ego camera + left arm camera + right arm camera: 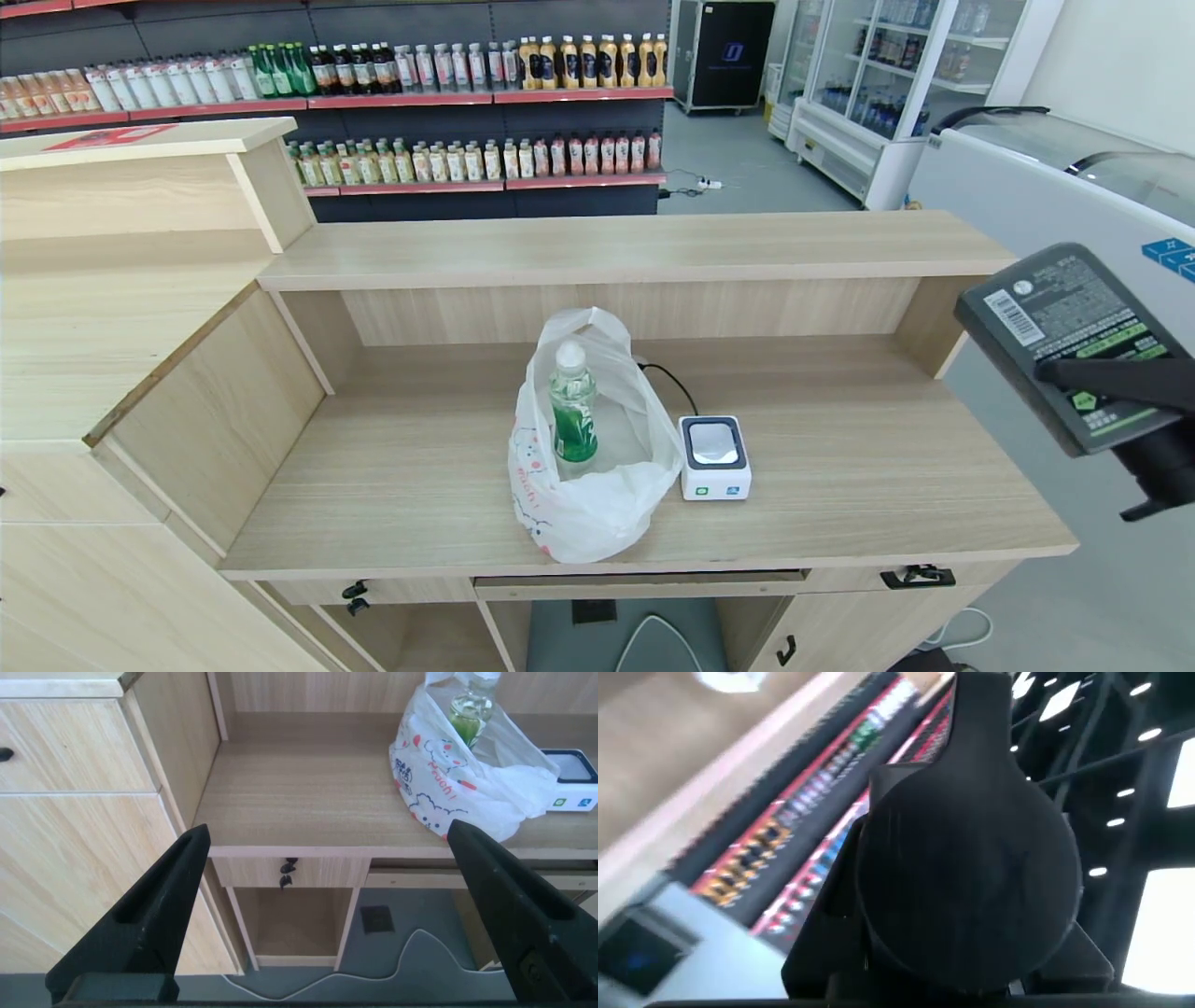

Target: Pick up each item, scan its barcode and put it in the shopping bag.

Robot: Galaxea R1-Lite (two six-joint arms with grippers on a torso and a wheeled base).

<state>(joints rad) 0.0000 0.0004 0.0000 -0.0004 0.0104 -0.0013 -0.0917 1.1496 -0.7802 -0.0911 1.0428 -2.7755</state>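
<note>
right gripper (1074, 375) clamped on dark grey pack (1060, 308), raised off the counter's (840, 485) right end, barcode (1019, 315) uncovered | left gripper (329, 833) spread wide, holding nothing, low before the counter's front-left edge | scanner (714, 457) just beside shopping bag (579, 509) mid-counter, green bottle (572, 411) upright inside | pack probably light, smooth, fairly stiff — a pinch across its flat faces, clear of the barcode, suits it

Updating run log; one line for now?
right gripper: shut on dark package; left gripper: open; green bottle: in shopping bag; barcode scanner: beside bag
</note>
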